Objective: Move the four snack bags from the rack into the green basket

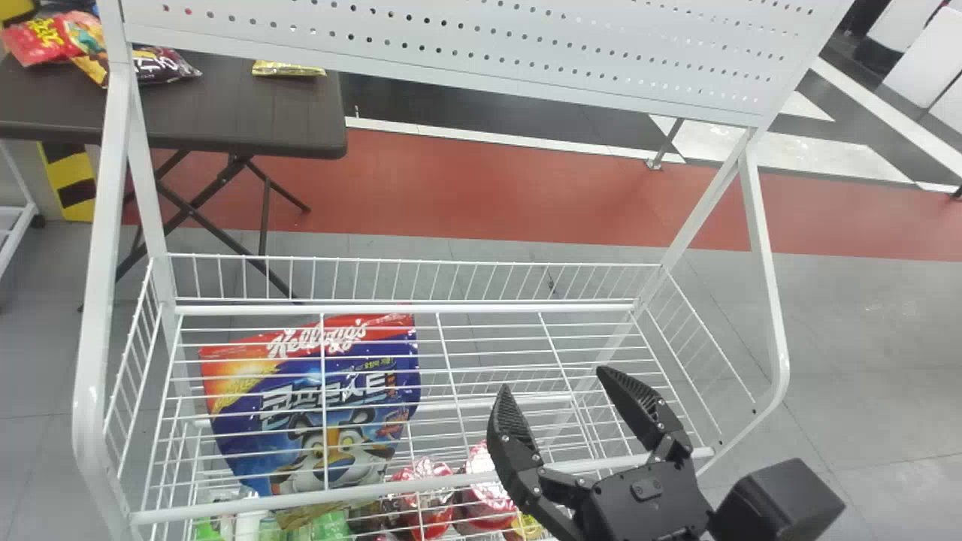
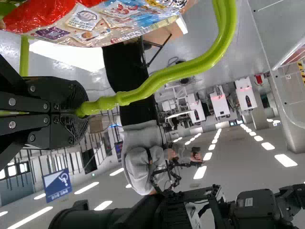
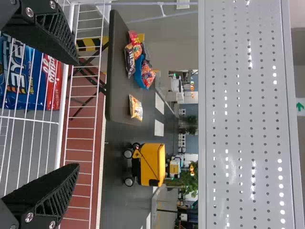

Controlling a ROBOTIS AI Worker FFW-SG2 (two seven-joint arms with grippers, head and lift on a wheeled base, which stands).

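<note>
Right gripper (image 1: 555,379): out over the front rail of the white wire rack (image 1: 526,307), nothing in its grasp, and what a gap between those two black fingers (image 3: 52,195)! Spread wide, they look primed for a pickup.
Score so far: printed snack packaging (image 2: 114,24) lies close above the left gripper (image 2: 81,111) in the room, by the basket's handle, so at least one bag looks delivered. Whether that is one bag or several, nobody can tell from here; the full count of four can't be confirmed.
Left to play for: a big blue-and-red cereal bag (image 1: 255,443) sits low in the rack, to the left of the right gripper and beneath the upper wires. Closer in, lower and just left of those open tips, come foil-topped red packs (image 1: 427,518). Which of these belong to the four is anyone's guess.
Green basket handle (image 2: 190,67): clamped firmly in the left gripper, tips pinched together around it, the basket apparently on holding duty.
Folding table (image 1: 218,105): well beyond the right gripper, off to its left, with a red snack bag (image 1: 34,41) on top, likely outside this contest.
</note>
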